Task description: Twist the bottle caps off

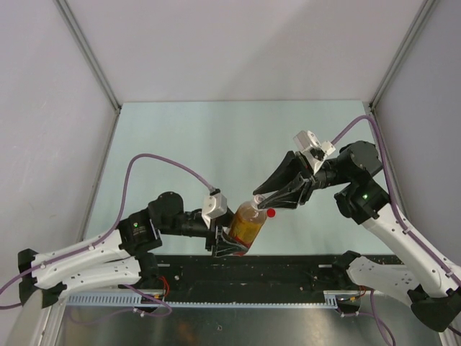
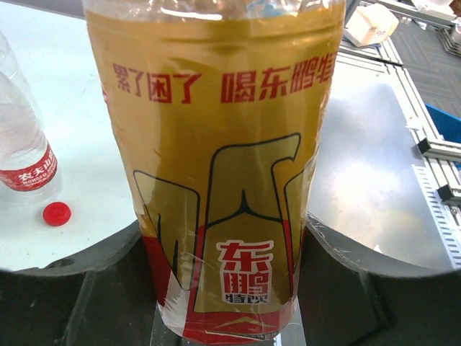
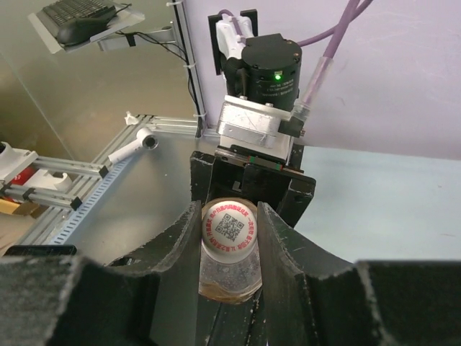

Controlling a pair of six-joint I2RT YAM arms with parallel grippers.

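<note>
My left gripper [image 1: 232, 242] is shut on the lower body of the amber bottle [image 1: 248, 222], which is lifted and tilted with its neck pointing up and to the right. In the left wrist view its yellow-and-red label [image 2: 223, 144] fills the frame between the jaws of the left gripper [image 2: 223, 241]. My right gripper [image 1: 261, 200] is shut on this bottle's white cap [image 3: 229, 229], which carries a printed code and sits at the clear neck [image 3: 229, 280]. A red cap [image 1: 271, 213] [image 2: 57, 213] lies loose on the table beside a clear bottle with a red-and-white label [image 2: 25, 155].
A black rail [image 1: 288, 267] and an aluminium strip [image 1: 216, 299] run along the near edge between the arm bases. White walls enclose the pale green table [image 1: 216, 137] on three sides. Aluminium framing [image 2: 432, 180] shows at the right of the left wrist view.
</note>
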